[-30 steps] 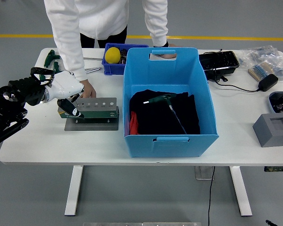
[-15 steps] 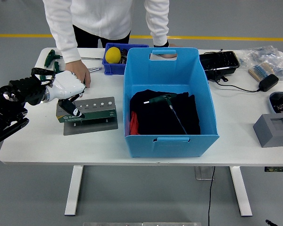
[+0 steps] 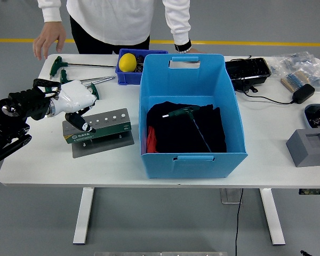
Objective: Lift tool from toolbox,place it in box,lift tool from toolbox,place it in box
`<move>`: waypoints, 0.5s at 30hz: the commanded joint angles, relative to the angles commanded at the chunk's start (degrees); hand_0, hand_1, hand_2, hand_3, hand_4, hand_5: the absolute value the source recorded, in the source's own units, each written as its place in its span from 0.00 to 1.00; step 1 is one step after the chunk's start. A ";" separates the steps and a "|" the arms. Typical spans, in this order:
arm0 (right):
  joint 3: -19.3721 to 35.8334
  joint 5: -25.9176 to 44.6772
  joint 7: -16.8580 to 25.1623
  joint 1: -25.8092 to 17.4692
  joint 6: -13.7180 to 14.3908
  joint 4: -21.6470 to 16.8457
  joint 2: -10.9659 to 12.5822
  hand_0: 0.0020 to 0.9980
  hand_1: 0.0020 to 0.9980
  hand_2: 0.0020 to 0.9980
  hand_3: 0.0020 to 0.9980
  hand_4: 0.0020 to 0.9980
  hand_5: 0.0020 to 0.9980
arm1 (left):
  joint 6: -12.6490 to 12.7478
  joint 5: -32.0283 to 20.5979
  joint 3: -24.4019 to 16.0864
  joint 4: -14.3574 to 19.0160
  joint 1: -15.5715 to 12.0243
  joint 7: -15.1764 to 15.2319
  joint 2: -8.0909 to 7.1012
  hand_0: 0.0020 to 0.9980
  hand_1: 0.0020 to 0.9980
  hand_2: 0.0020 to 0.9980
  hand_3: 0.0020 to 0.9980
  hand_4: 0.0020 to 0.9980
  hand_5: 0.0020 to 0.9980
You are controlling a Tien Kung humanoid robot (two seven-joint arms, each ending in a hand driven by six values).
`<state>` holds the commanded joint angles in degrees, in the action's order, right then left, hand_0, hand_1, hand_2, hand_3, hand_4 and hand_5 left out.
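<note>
— What's different from a second ago?

— At the left of the frame, the person's hand [image 3: 48,39] that was by the tool holder [image 3: 97,127] has pulled away to the upper left, off the table [image 3: 53,160]. The holder itself has slewed: it now sits skewed, its right end tipped up-frame.

— And the robot?

— Its left hand [image 3: 77,101] still hovers at the holder's left end, black fingers curled downward, holding nothing that I can make out. The holder's holes look empty. The loose T-handle tools [image 3: 77,66] lie above it, toward the far edge.

— So the task?

— One green-handled tool [image 3: 189,114] already lies on dark cloth inside the blue box [image 3: 192,106], mid-frame. The second lift isn't begun, I'd judge (nothing stands in the rack to lift).

— Room to move?

— Open tabletop between holder and box wall, but that wall is tall; the hand must clear its rim. The small blue bin [image 3: 133,69] with the yellow ball crowds the upper route. Right arm isn't visible.
</note>
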<state>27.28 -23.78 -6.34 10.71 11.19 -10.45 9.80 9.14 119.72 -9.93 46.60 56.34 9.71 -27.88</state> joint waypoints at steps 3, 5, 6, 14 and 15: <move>0.03 -0.09 -0.02 -0.03 -0.01 0.00 0.00 0.62 0.60 0.68 0.57 0.84 0.70 | 0.78 -0.10 0.04 -0.23 -0.14 0.25 0.02 0.36 0.14 0.14 0.11 0.94 0.64; 0.10 -0.14 -0.05 -0.09 0.01 0.00 -0.04 0.62 0.60 0.68 0.57 0.84 0.70 | 1.32 -0.17 0.18 -0.40 -0.24 0.38 0.05 0.36 0.14 0.14 0.11 0.94 0.64; 0.13 -0.17 -0.06 -0.13 0.02 0.00 -0.06 0.62 0.60 0.68 0.57 0.84 0.70 | 1.80 -0.24 0.27 -0.49 -0.30 0.49 0.05 0.36 0.14 0.14 0.11 0.94 0.64; 0.26 -0.29 -0.06 -0.20 0.06 0.02 -0.15 0.62 0.60 0.68 0.57 0.84 0.70 | 6.91 -0.76 0.52 -1.02 -0.22 1.34 0.04 0.24 0.08 0.09 0.06 0.85 0.52; 0.25 -0.25 -0.05 -0.19 0.06 0.02 -0.15 0.62 0.60 0.68 0.57 0.84 0.70 | 7.38 -0.83 0.52 -1.06 -0.18 1.47 0.02 0.24 0.08 0.09 0.06 0.85 0.52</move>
<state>27.53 -24.03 -6.39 10.52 11.25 -10.43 9.65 16.52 118.89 -9.42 45.54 56.17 11.18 -27.86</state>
